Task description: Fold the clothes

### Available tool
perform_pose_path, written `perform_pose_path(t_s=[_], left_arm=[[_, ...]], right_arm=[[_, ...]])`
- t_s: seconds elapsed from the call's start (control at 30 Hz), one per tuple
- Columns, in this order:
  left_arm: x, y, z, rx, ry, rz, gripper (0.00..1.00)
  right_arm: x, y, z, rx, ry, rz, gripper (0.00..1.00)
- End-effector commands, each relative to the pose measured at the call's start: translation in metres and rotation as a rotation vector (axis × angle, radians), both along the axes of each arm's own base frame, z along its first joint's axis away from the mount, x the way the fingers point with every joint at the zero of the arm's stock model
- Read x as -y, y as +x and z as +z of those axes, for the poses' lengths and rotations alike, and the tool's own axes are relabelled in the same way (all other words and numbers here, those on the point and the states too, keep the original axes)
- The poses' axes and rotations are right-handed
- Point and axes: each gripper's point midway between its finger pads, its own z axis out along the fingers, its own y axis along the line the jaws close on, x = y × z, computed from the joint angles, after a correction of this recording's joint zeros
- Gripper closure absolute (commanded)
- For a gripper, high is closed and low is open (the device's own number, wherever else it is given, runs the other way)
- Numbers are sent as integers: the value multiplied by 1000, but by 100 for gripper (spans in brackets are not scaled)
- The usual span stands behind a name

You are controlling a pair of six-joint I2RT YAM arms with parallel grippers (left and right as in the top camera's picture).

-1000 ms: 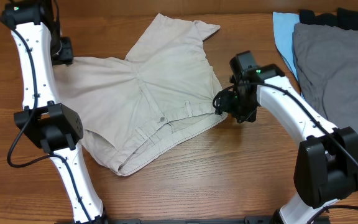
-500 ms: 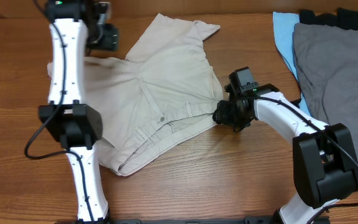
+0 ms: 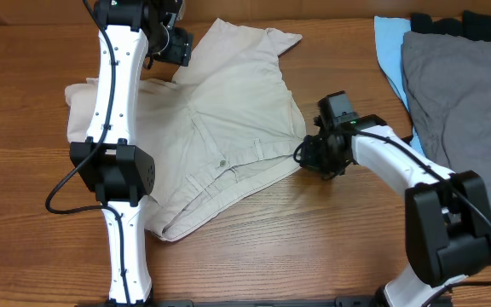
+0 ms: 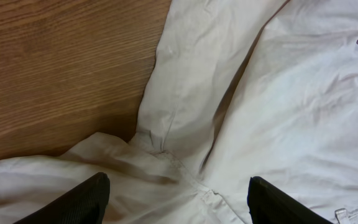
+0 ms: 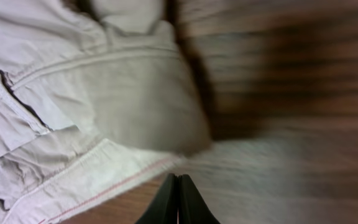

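A brown wood-grain table (image 3: 254, 256) carries everything, and the cream-beige shorts (image 3: 228, 111) lie spread over its left-centre part. Their waistband (image 3: 228, 189) runs along the near edge, the fly button (image 3: 222, 163) sits just above it, and one leg reaches toward the far side. The left edge of the cloth is bunched into a loose fold (image 3: 79, 98). The left arm stretches to the far side of the table, and its end effector (image 3: 176, 47) hangs over the far part of the shorts, near where the legs part. In the left wrist view this end effector (image 4: 178, 180) is released: the two dark fingers (image 4: 79, 199) stand wide apart, with rumpled cream cloth and a seam showing between them. The right end effector (image 3: 308, 158) sits low at the right-hand corner of the waistband. In the right wrist view, which is blurred, the right end effector (image 5: 178, 186) is clenched, its fingers pressed together with no gap and their tips right at the stitched hem. I cannot tell whether any cloth is caught between them. Well apart on the right side of the table lie the grey shorts (image 3: 459, 102), partly covering a light-blue garment (image 3: 388, 43), with a black garment (image 3: 454, 24) at their far edge.
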Motion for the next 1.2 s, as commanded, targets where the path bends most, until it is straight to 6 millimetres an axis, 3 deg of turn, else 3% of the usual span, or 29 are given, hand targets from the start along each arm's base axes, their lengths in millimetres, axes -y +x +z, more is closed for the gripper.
perform_pose_path(t_s=[0.0, 0.1, 0.23, 0.57, 0.67, 0.77, 0.9, 1.0, 1.17], left_arm=[[6, 1, 18, 46, -6, -28, 27], [6, 2, 19, 54, -8, -28, 27], [10, 6, 21, 70, -25, -37, 24], [25, 12, 27, 110, -57, -89, 18], [43, 15, 31, 148, -48, -146, 16], [55, 19, 35, 184, -37, -192, 16], [64, 23, 39, 212, -41, -206, 14], [64, 22, 38, 207, -43, -202, 12], [63, 18, 35, 184, -41, -200, 11]], right_arm=[[18, 7, 35, 67, 25, -72, 96], [44, 5, 63, 99, 29, -144, 96], [75, -7, 79, 87, 16, -224, 96], [136, -46, 69, -78, -117, -383, 96], [147, -50, 69, -101, -114, -425, 96], [128, -36, 76, -39, 19, -343, 94], [95, -11, 88, 90, 118, -211, 56], [71, 5, 90, 164, 124, -130, 35], [34, 22, 81, 235, 108, -13, 21]])
